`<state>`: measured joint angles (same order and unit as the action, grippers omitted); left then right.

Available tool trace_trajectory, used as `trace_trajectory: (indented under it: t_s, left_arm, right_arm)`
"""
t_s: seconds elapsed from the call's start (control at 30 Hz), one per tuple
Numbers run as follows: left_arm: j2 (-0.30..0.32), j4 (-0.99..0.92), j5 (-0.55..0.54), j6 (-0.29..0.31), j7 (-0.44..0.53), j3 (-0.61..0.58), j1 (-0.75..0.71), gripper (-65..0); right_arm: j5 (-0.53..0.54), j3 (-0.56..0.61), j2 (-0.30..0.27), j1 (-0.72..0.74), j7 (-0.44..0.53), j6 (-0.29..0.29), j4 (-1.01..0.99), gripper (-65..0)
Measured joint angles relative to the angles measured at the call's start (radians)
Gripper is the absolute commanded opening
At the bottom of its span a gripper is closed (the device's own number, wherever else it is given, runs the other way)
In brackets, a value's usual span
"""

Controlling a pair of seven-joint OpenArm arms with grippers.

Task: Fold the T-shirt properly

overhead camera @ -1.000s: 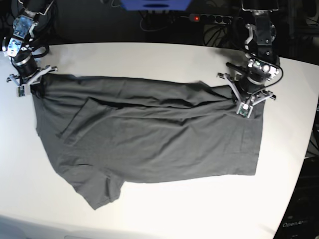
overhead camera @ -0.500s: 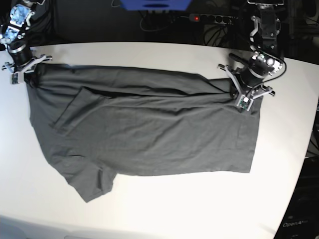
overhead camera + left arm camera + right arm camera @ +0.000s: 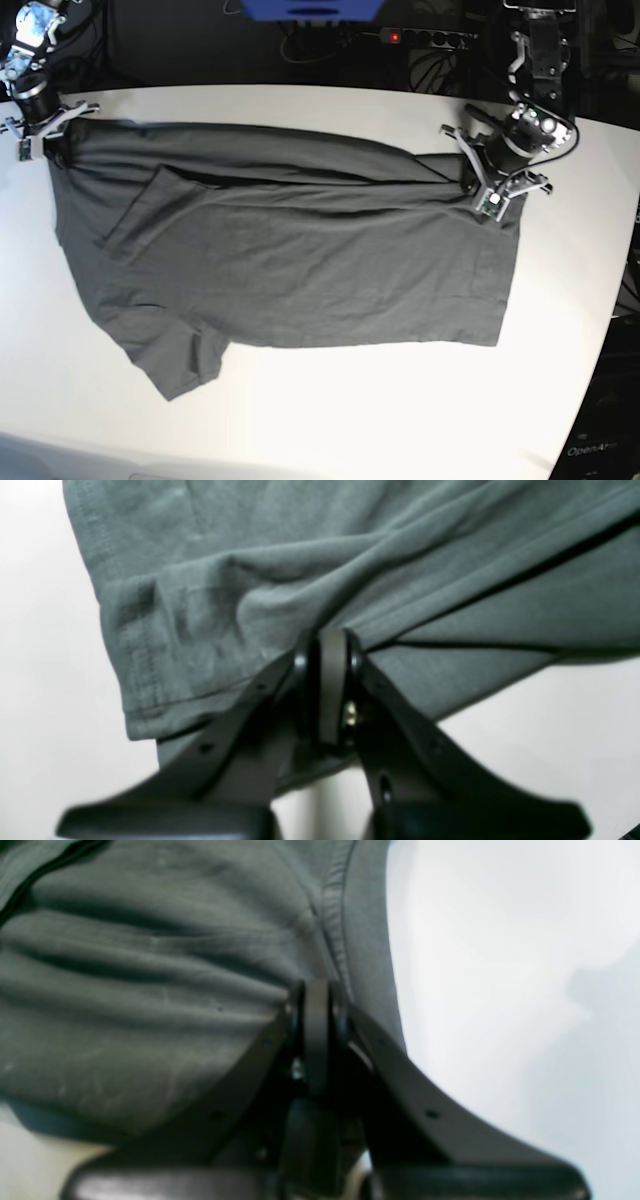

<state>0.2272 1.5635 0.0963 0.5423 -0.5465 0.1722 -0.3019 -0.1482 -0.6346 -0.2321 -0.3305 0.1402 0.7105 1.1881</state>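
Observation:
The dark grey T-shirt (image 3: 300,260) lies spread across the white table (image 3: 340,420), one sleeve pointing to the near left and a long fold running along its far edge. At the far right corner of the shirt my left gripper (image 3: 472,183) is shut on a bunched fold of fabric. The left wrist view shows that gripper (image 3: 327,647) pinching the cloth (image 3: 250,555) beside a stitched hem. At the far left corner my right gripper (image 3: 52,148) is shut on the shirt's edge. In the right wrist view the gripper (image 3: 315,995) clamps wrinkled cloth (image 3: 150,965) near a seam.
Behind the table's far edge lie a power strip (image 3: 420,38) with a red light, dark cables and a blue object (image 3: 312,8). The table's rounded right edge (image 3: 615,300) drops off into dark space.
Both grippers have moved toward the far edge of the table, still shut on the shirt. The whole shirt has slid back with them and its far edge has drawn straighter.

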Motion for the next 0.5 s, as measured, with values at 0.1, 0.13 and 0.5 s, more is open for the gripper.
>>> trace_trajectory:
  t_s: [0.1,0.13,0.5]
  left_arm:
    - [0.000,0.000,0.000,0.000,0.000,0.000,0.000,-62.3]
    - [0.000,0.000,0.000,0.000,0.000,0.000,0.000,-62.3]
    - [-0.002,0.000,0.000,-0.001,-0.007,0.001,0.001,-62.3]
  right_arm:
    - [0.000,0.000,0.001,0.000,0.000,0.000,0.000,-64.1]
    - [0.000,0.000,0.001,0.000,0.000,-0.001,0.000,-64.1]
    - [-0.057,-0.003,0.037,-0.003,0.101,-0.023,0.007,-64.1]
